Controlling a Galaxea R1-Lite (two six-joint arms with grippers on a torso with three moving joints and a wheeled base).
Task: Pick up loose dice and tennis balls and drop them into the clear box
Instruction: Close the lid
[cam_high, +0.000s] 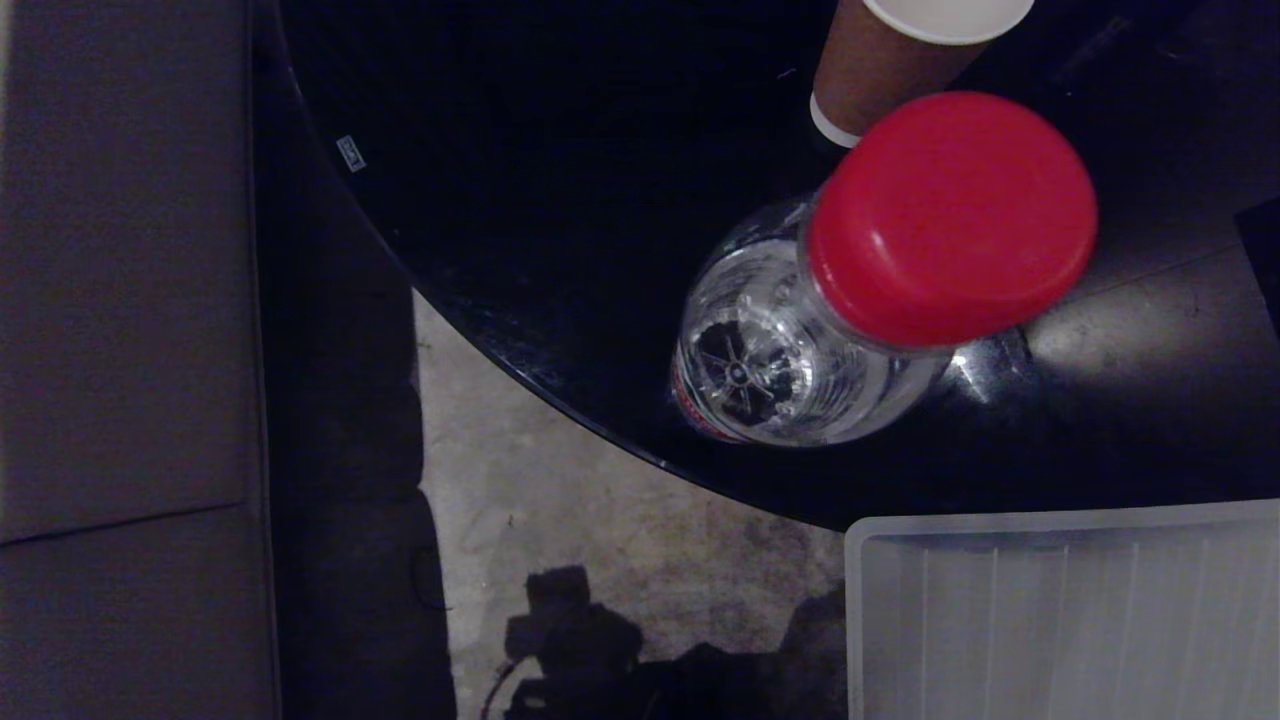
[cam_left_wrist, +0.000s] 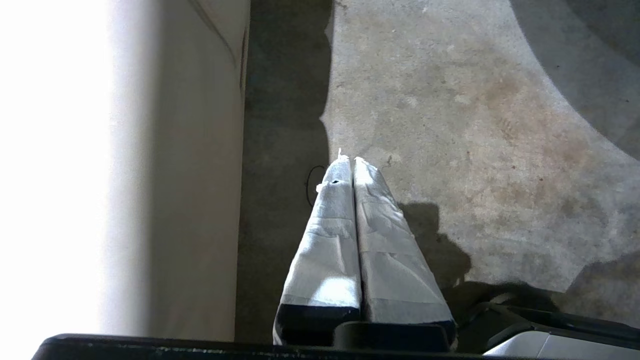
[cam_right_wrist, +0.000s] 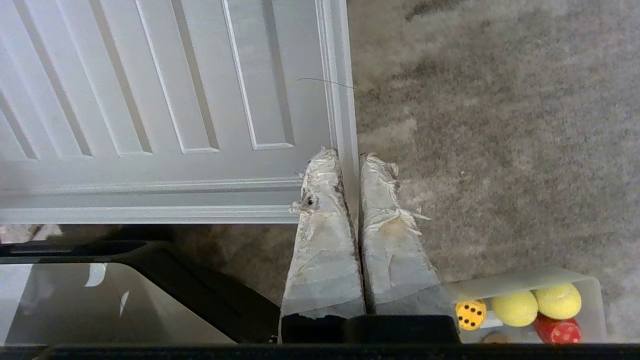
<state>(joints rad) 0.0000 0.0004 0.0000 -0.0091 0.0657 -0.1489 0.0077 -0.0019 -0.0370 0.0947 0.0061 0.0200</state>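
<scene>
The worktop (cam_high: 560, 200) is glossy black. On it, a clear bottle (cam_high: 770, 370) wears a red cap (cam_high: 950, 220), and a brown paper cup (cam_high: 875, 65) has white rims. The lid panel (cam_high: 1060, 620) is frosted white with raised ribs. The floor (cam_left_wrist: 475, 125) is mottled grey with rusty stains. Each claw, left (cam_left_wrist: 348, 160) and right (cam_right_wrist: 350, 155), is wrapped in whitish tape. In the clear box (cam_right_wrist: 592, 295) lie a yellow die (cam_right_wrist: 470, 314) with black pips, a red die (cam_right_wrist: 559, 331) with white pips, and two yellow-green tennis balls (cam_right_wrist: 515, 309).

Dim head view, left-wrist glare
</scene>
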